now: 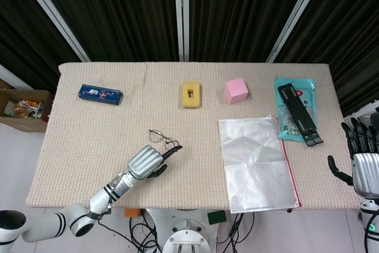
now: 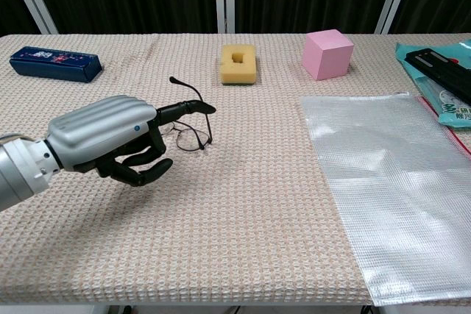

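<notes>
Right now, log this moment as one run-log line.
left hand: at glasses, fingers by the frame, grip unclear | right hand: open, off table edge | zip pouch: flat, untouched | table

— Where's my left hand (image 1: 144,162)?
— Low at the near left, forearm stretched forward, one finger extended, the rest curled under.
— And the right hand (image 1: 362,155)?
— Roughly level at the right edge, fingers apart.
</notes>
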You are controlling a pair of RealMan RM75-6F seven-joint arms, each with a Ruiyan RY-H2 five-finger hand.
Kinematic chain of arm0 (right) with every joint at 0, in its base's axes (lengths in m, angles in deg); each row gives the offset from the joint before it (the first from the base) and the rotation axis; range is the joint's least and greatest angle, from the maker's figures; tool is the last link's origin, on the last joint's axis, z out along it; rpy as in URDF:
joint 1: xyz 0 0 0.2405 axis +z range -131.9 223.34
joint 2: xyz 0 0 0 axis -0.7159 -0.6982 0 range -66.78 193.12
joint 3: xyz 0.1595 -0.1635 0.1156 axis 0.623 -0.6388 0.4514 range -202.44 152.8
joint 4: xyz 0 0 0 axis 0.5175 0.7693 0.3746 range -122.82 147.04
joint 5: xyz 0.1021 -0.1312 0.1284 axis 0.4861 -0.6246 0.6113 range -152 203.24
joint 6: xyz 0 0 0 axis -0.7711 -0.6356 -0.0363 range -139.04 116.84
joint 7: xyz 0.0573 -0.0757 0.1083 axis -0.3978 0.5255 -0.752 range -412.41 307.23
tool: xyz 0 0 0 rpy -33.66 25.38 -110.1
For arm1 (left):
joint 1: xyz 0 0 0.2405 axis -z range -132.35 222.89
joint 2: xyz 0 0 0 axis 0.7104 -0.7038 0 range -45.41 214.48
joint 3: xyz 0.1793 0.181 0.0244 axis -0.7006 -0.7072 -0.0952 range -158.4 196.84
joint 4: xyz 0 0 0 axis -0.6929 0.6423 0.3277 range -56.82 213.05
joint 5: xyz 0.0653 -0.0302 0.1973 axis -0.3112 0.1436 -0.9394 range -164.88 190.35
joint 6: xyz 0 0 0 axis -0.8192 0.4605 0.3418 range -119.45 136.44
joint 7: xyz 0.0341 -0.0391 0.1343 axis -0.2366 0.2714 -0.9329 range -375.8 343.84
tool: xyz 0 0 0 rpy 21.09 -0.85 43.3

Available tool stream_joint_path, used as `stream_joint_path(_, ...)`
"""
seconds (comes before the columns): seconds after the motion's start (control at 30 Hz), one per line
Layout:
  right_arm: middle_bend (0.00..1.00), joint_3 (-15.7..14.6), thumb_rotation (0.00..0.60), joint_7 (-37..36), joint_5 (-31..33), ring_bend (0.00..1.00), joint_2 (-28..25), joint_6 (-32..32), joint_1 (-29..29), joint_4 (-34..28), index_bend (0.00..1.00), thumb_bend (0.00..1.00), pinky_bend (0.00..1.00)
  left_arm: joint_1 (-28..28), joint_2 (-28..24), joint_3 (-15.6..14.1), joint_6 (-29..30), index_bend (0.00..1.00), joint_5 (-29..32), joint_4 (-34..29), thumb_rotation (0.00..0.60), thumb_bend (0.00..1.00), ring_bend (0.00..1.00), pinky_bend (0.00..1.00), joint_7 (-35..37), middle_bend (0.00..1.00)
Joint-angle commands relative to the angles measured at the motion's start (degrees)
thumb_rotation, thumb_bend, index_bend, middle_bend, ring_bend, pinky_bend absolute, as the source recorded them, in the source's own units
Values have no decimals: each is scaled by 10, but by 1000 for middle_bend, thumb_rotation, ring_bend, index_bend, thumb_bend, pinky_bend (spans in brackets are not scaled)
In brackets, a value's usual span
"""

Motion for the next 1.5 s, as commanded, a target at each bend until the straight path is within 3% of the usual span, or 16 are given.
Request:
stream_joint_path(0.03,0,1,529,-1,0,0,-2,0,0,0,0,407,0,0,2,1,0,71,2,1,600,477,886,954,0,897)
stream_joint_path(0.8,0,1,534,-12,-1,0,5,-4,-1,12,0,404,0,22,14,12,-10,72,5,-2,600,477,886,953,-7,898)
stream_joint_path(1.13,0,0,536,-14,6,0,2,-1,-3,11,0,409,0,20,26,40,-48,70,72,17,600,477,886,954,-62,900)
stream_joint_path(1.5,0,-3,536,-16,9,0,8,10,1,18,0,405,0,4,23,34,-83,70,121,54,600,477,887,954,-59,901)
